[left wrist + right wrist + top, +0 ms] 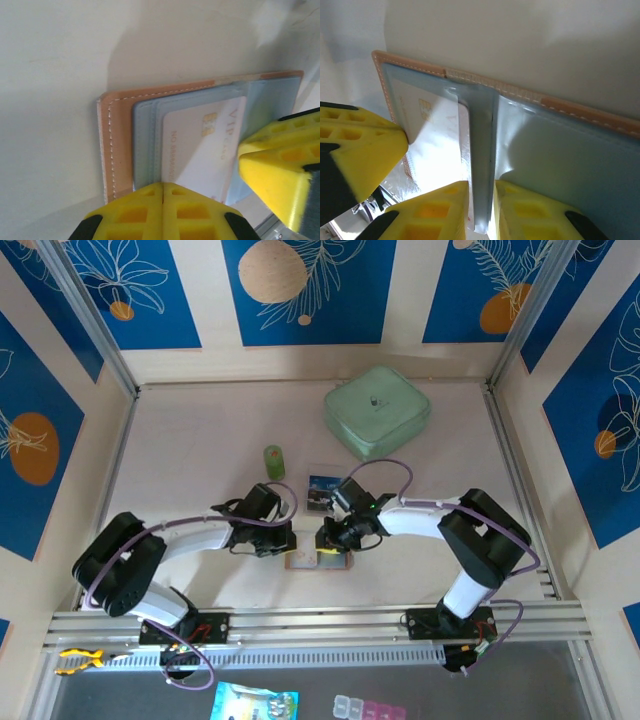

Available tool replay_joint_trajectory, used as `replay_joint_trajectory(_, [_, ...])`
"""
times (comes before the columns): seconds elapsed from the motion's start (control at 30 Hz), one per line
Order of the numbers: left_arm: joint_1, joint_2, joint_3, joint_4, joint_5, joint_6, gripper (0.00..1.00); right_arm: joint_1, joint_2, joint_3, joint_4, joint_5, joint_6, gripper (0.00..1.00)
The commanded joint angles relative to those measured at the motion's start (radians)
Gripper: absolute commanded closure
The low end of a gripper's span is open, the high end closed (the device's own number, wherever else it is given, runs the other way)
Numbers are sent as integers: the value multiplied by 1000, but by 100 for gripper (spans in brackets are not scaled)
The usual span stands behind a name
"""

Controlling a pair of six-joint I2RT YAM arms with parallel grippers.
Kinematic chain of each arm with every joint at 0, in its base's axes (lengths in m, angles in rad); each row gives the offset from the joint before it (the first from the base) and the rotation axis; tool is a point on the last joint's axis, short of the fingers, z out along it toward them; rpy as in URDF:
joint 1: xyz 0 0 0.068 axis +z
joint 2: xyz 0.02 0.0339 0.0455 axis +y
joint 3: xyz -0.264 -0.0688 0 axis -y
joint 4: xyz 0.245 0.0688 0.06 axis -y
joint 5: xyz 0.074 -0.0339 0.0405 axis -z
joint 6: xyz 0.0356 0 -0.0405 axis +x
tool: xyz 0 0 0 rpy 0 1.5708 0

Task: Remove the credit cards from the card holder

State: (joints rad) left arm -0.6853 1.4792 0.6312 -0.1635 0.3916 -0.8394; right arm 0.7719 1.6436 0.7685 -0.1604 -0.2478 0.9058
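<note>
Stitching runs along the tan edge of the card holder (117, 145), which lies opened flat on the pale table (200, 440), close to the near edge and between the two arms. Its grey-blue inside faces up. In the left panel a pale card (200, 150) with a gold chip (and gold "VIP" lettering) sits partly tucked into the pocket.

The left gripper (162, 186) has its yellow fingers pressed together with nothing between them. Its tip rests at the left side of that left panel, touching the pale card in the right wrist view.

The right gripper (481, 185) stands over the middle of the holder, its two fingers just either side of the grey-blue centre strip.

A dark blue card (322, 492) lies loose on the table just beyond the holder, apart from it. Farther back stand a small green cylinder (273, 460), upright, and a pale green lidded box (377, 410), both well apart from the grippers.
</note>
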Motion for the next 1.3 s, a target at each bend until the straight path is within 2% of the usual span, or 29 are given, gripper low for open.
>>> replay_joint_trajectory(0.0, [-2,15,14,-54,-27,34,100,-3,-30,-22,48,-50,25,78])
replay_joint_trajectory(0.5, [-2,18,-10,-45,-36,29,100,-1,-10,-18,89,-83,35,80])
replay_joint_trajectory(0.97, [-2,13,-10,-46,-33,28,100,16,57,21,69,-80,43,75])
replay_joint_trajectory(1.27, [-3,7,-13,-48,-34,26,100,23,89,14,175,-142,85,81])
